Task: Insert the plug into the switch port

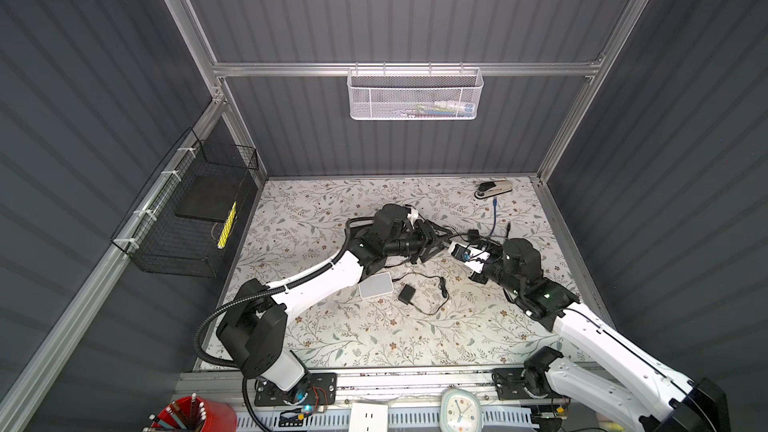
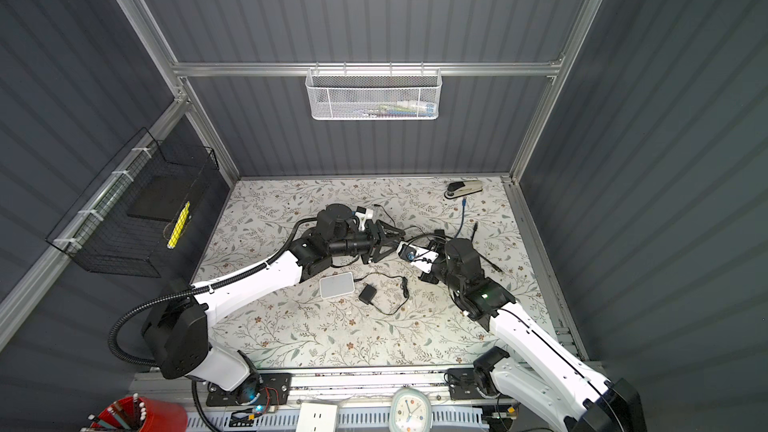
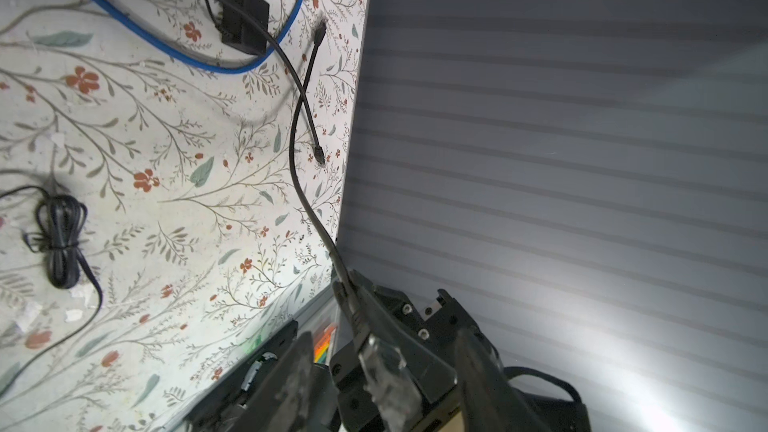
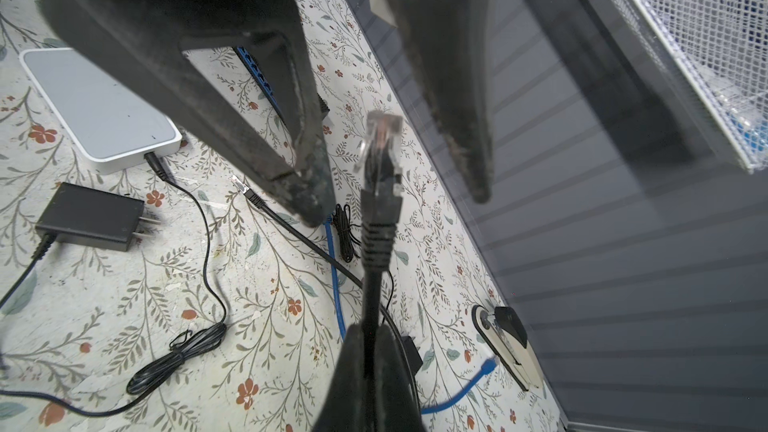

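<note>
Right tool (image 4: 368,347) pinches the cable (image 4: 371,284) tight. Left tool (image 4: 397,201), half open, should close squarely on the plug (image 4: 380,147).

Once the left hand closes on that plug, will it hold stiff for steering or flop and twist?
Likely stiff enough: the plug and its ribbed boot stand straight beyond the right hand, which pinches the black cable behind them. The small clear plug looks smooth, so it may twist in the left hand. The loose slack should hardly resist.
</note>
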Robot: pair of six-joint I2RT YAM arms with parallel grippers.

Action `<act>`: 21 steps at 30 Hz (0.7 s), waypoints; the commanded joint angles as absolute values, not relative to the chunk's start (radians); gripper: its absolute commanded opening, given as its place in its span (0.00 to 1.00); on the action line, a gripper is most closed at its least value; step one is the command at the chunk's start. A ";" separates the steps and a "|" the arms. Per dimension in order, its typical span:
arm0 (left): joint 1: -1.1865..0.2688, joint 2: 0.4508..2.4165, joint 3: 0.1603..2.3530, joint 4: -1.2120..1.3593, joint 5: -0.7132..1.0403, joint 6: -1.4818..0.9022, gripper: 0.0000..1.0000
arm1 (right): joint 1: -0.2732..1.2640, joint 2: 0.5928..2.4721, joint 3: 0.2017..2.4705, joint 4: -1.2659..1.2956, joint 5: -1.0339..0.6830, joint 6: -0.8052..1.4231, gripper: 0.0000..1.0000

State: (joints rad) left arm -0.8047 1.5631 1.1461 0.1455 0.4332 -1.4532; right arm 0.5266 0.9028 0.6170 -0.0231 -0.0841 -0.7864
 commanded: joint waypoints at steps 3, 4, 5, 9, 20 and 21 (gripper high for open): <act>-0.811 1.590 1.197 0.093 0.434 -1.492 0.34 | 0.538 0.911 0.634 -0.017 -0.105 -0.798 0.00; -0.811 1.596 1.201 0.089 0.437 -1.494 0.33 | 0.542 0.914 0.634 -0.017 -0.102 -0.805 0.00; -0.811 1.602 1.208 0.089 0.442 -1.494 0.32 | 0.546 0.916 0.634 -0.017 -0.096 -0.810 0.00; -0.811 1.625 1.227 0.072 0.469 -1.499 0.27 | 0.559 0.927 0.634 -0.014 -0.073 -0.832 0.00; -0.810 1.662 1.298 0.038 0.518 -1.418 0.03 | 0.566 0.932 0.620 0.018 -0.059 -0.830 0.28; -0.809 1.665 1.312 0.038 0.525 -1.391 0.03 | 0.566 0.925 0.620 0.015 -0.061 -0.824 0.34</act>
